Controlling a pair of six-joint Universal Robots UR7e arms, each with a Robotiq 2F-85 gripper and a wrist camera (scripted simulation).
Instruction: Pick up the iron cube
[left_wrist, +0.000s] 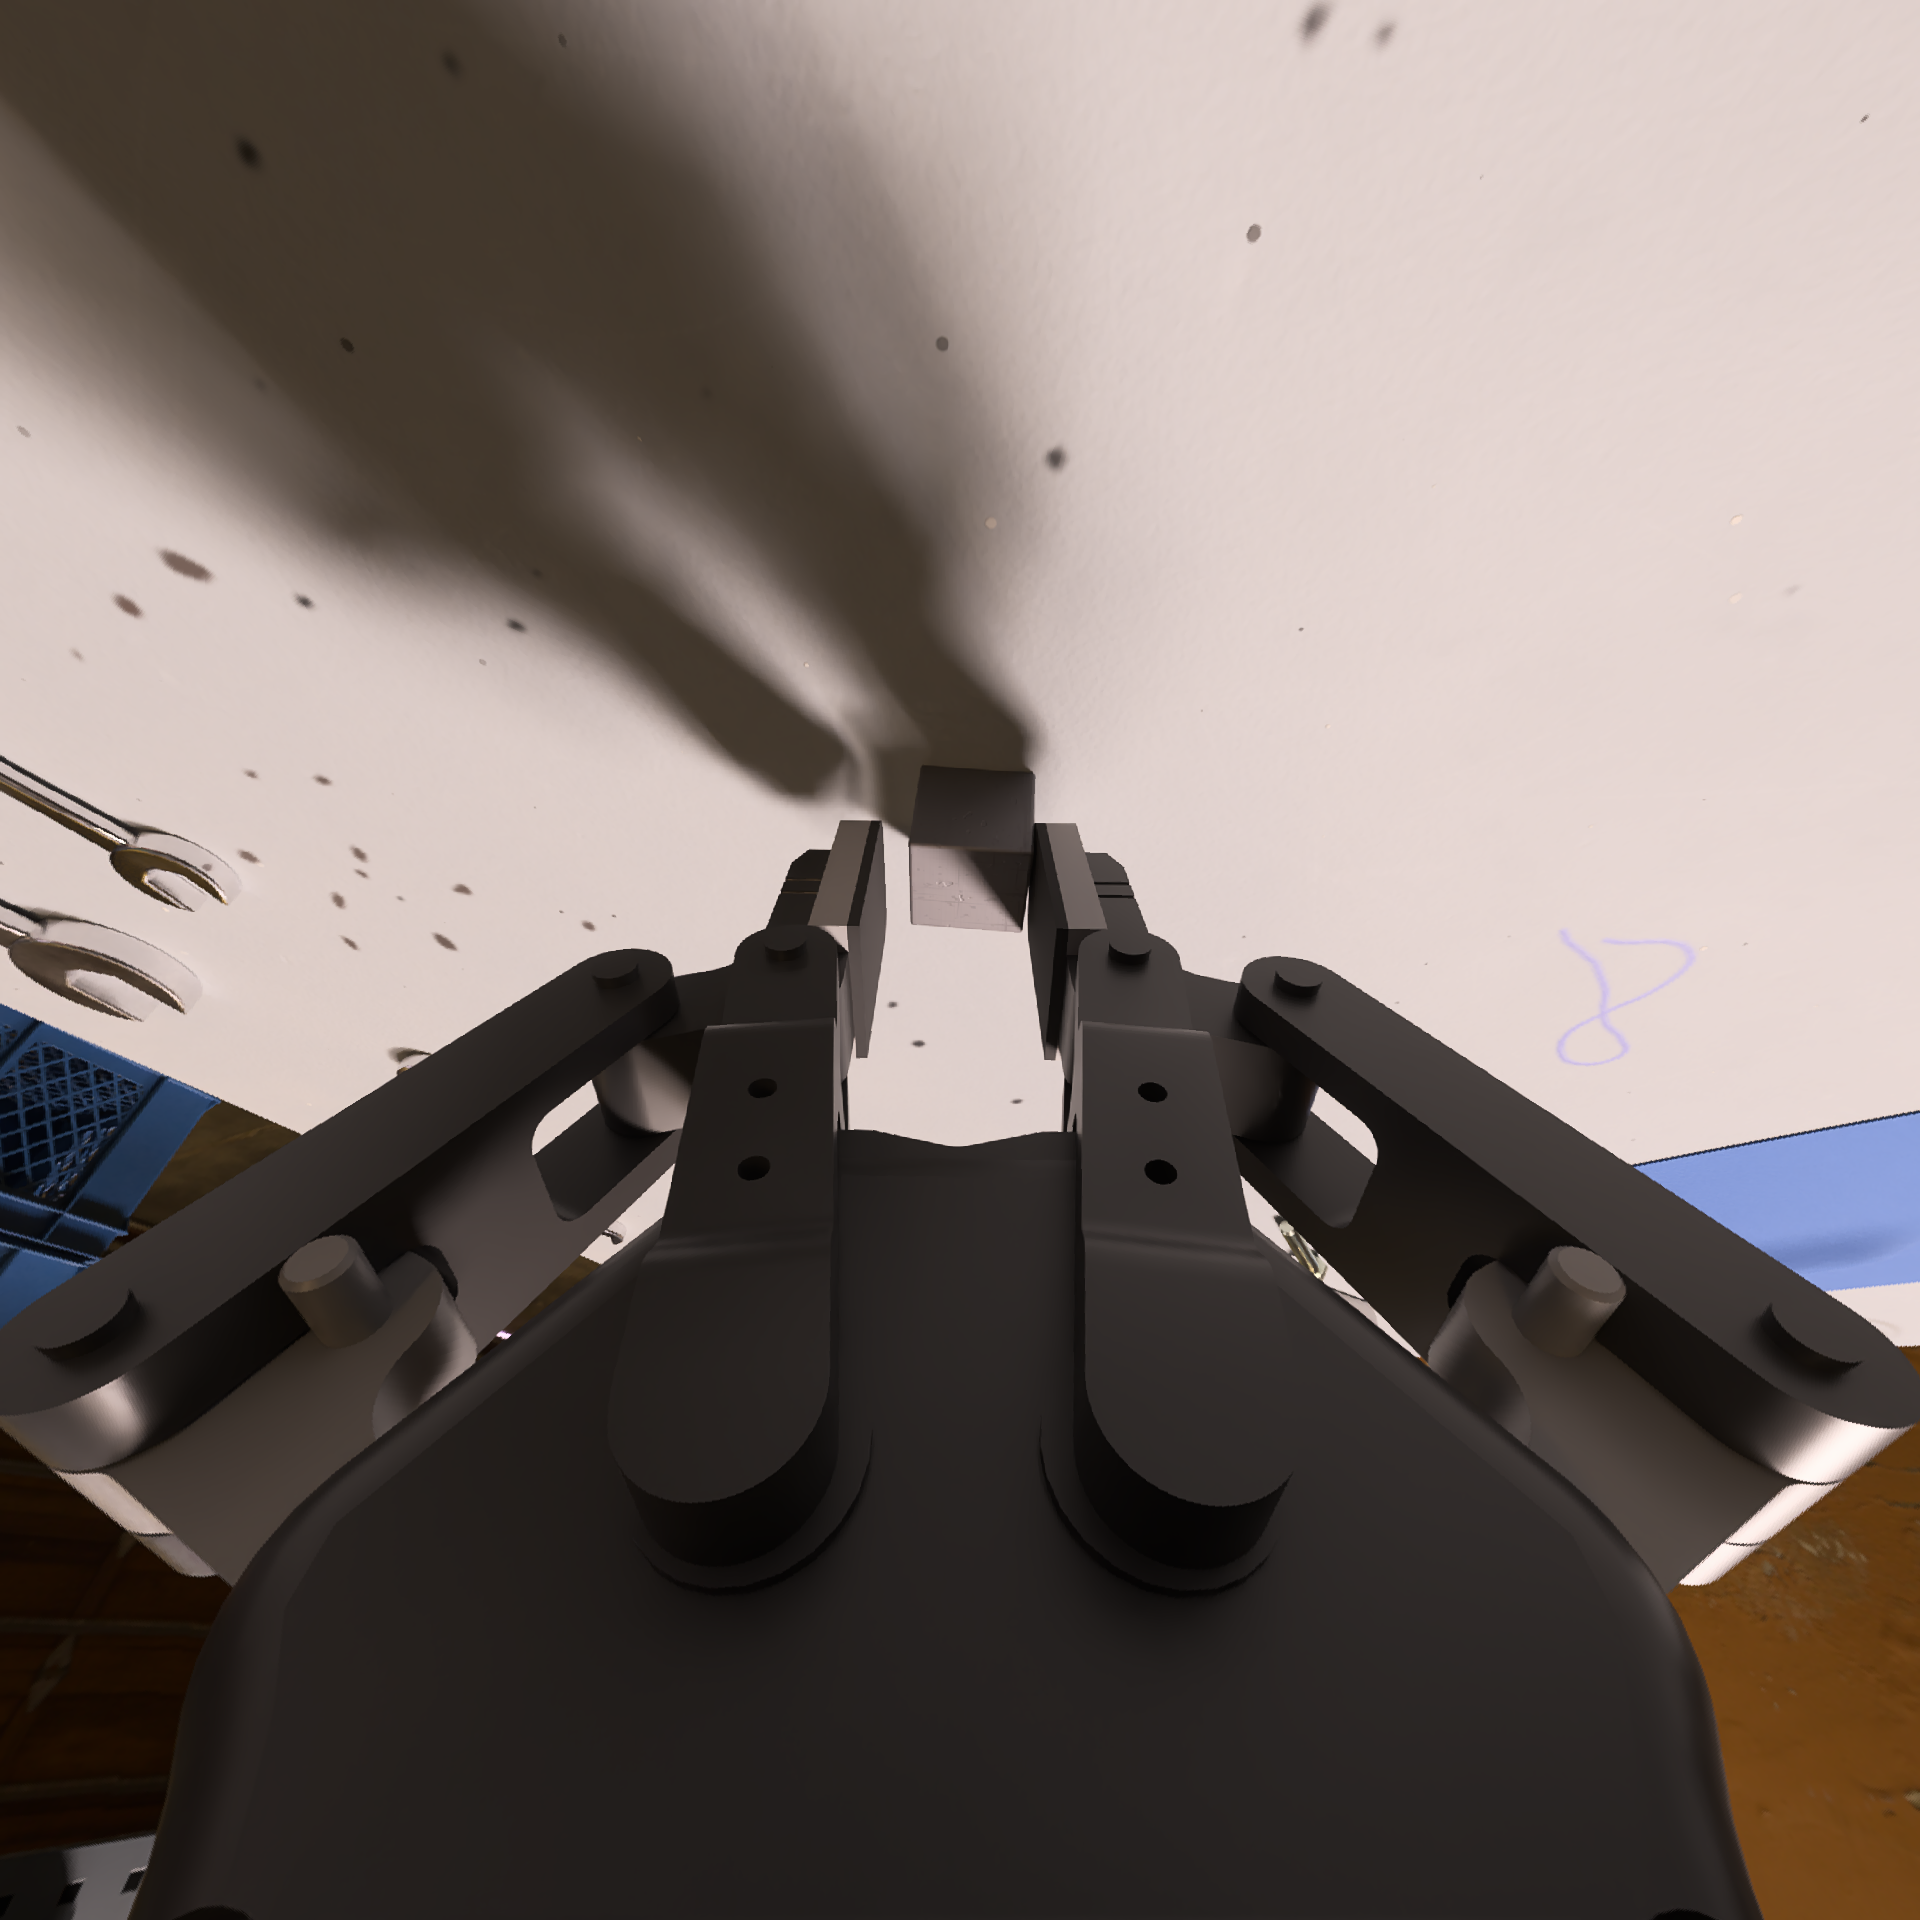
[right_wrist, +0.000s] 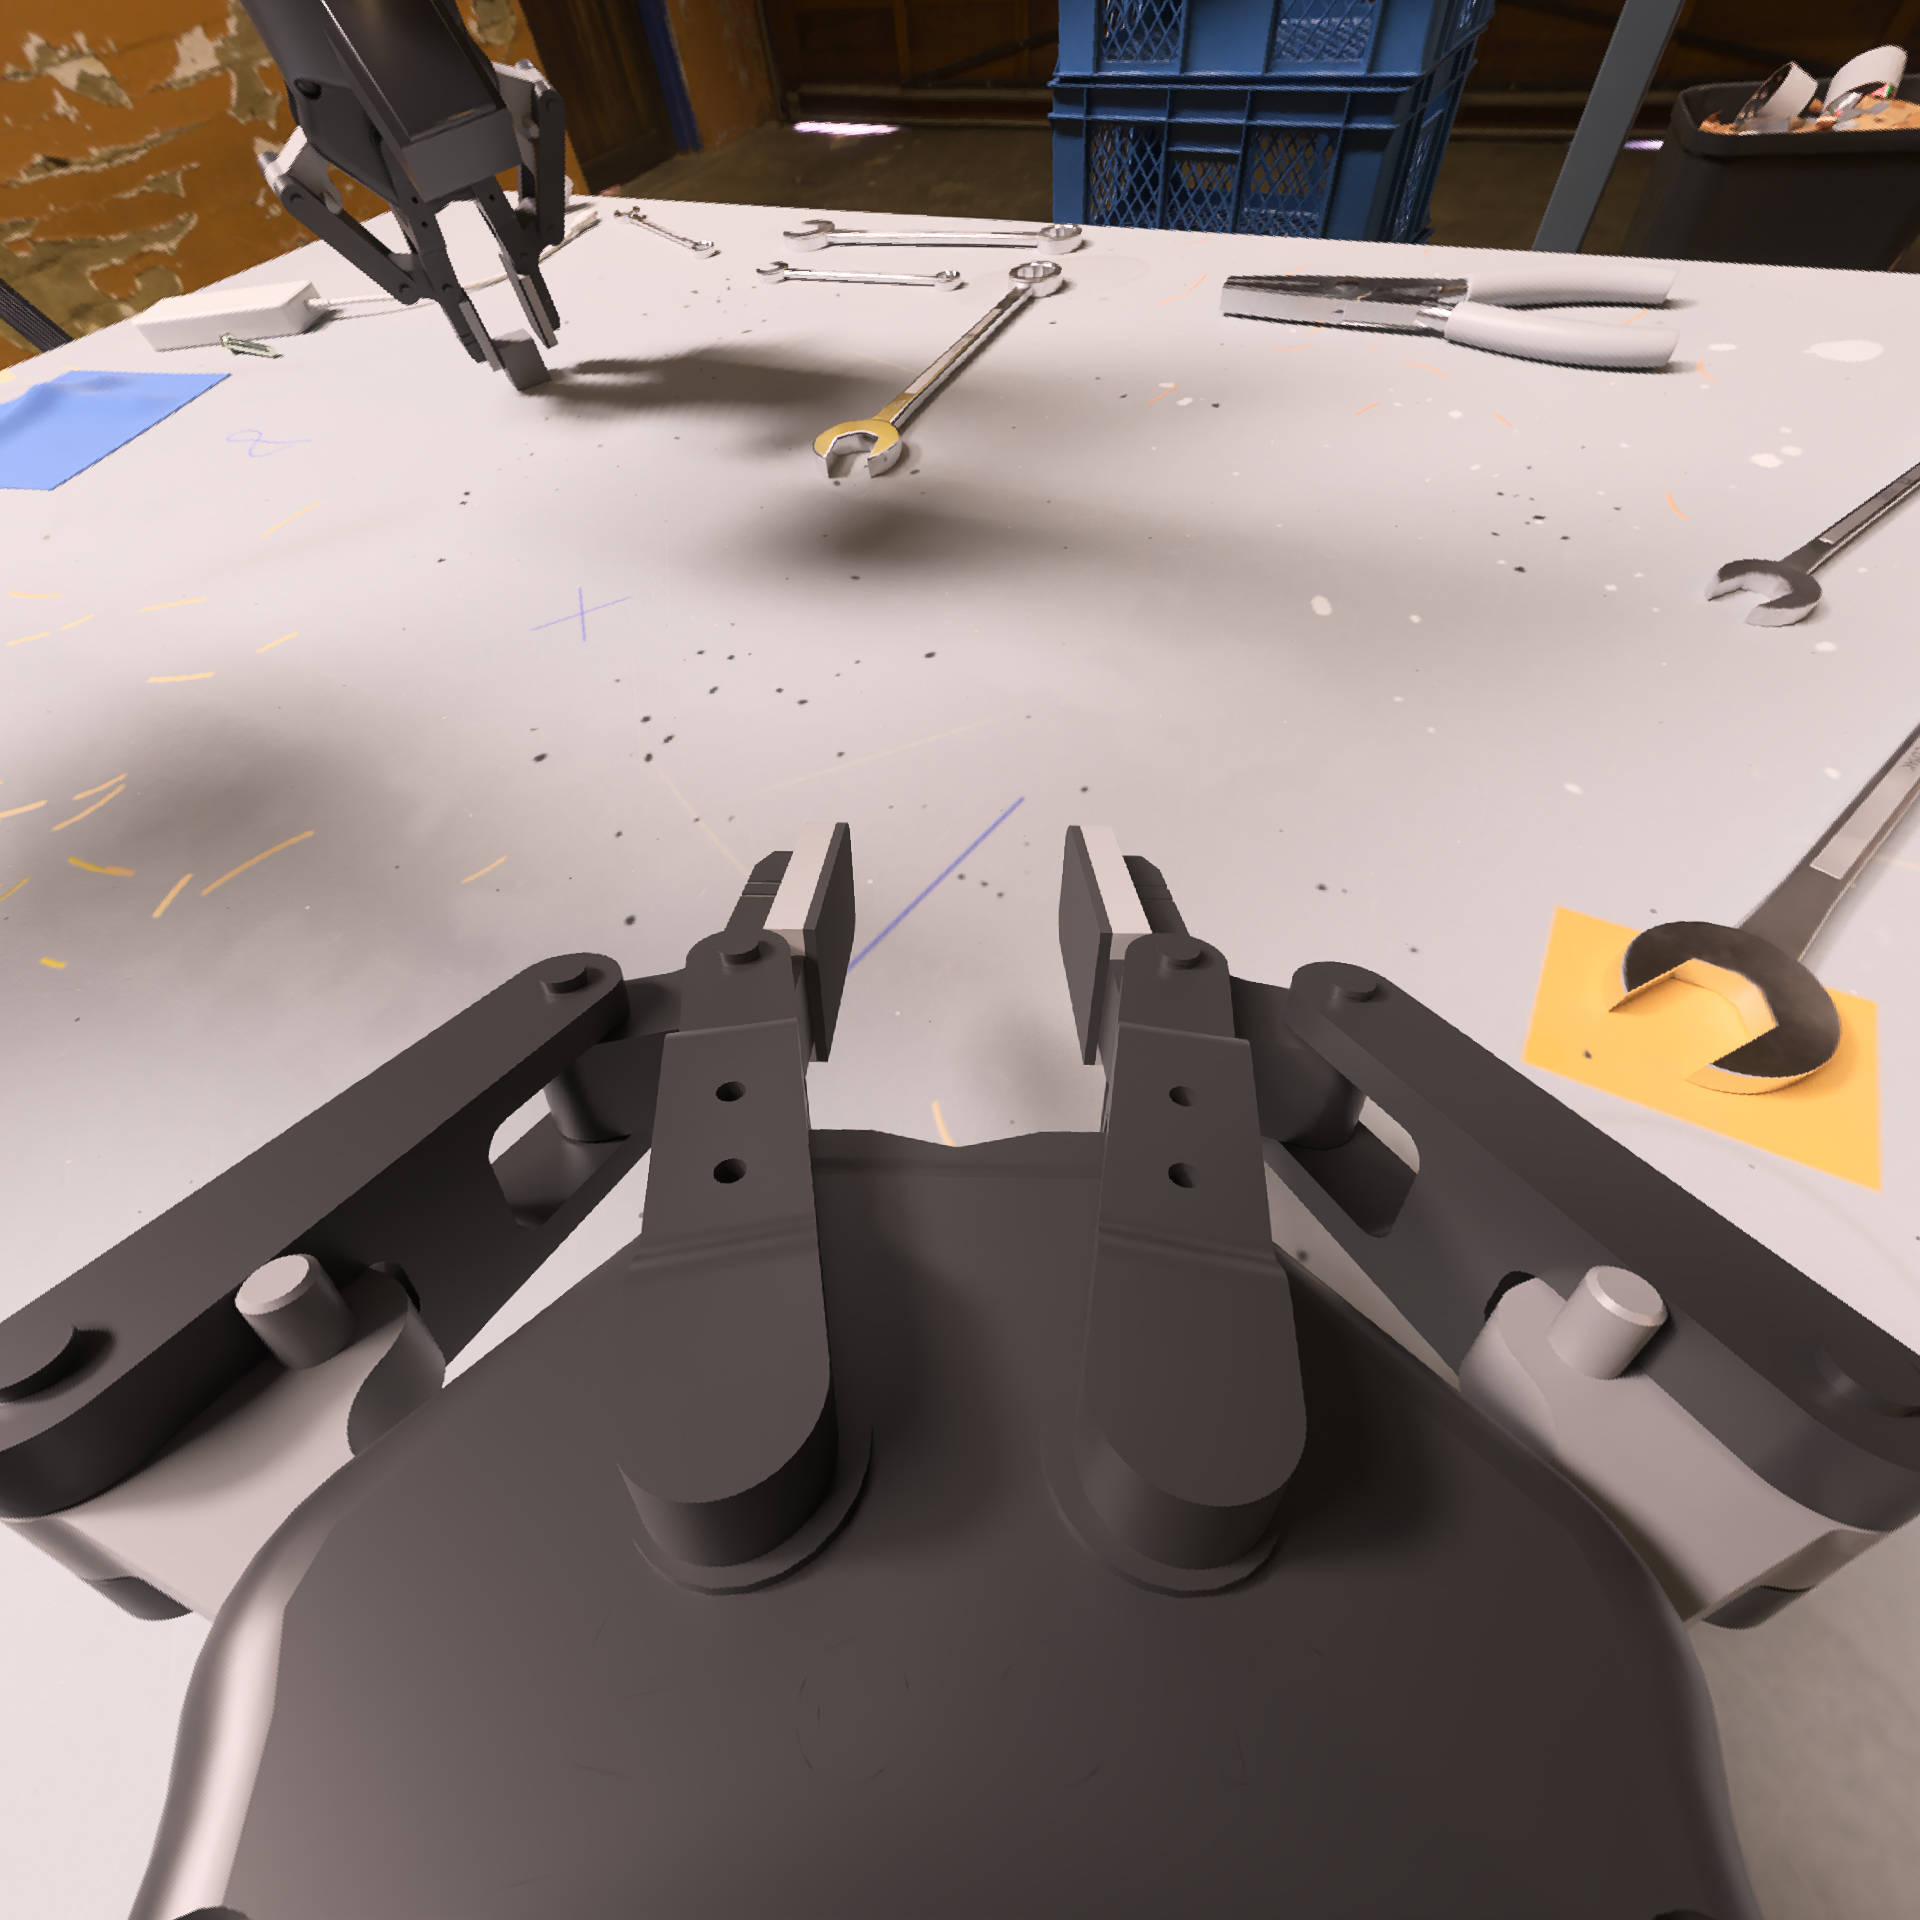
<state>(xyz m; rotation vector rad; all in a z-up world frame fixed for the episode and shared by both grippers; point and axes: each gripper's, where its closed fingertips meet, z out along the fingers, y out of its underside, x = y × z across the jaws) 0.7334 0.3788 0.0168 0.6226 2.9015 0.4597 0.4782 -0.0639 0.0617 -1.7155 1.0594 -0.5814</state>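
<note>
The iron cube (left_wrist: 971, 847) is a small dark grey block resting on the white speckled table (left_wrist: 1455, 520). My left gripper (left_wrist: 956, 878) is open and straddles it. The right fingertip (left_wrist: 1055, 883) is at the cube's side, and a narrow gap shows between the cube and the left fingertip (left_wrist: 857, 883). In the right wrist view the cube (right_wrist: 527, 366) sits far left on the table between the left gripper's (right_wrist: 511, 343) fingers. My right gripper (right_wrist: 956, 894) is open and empty above the near part of the table.
Several wrenches lie on the table, one gold-tipped (right_wrist: 862, 442) near the cube and a large one (right_wrist: 1725, 1008) on a yellow patch (right_wrist: 1600, 1049). Pliers (right_wrist: 1455, 307), a white box (right_wrist: 229, 312), a blue patch (right_wrist: 83, 421), a blue crate (right_wrist: 1257, 114) and a black bin (right_wrist: 1787, 177) also show.
</note>
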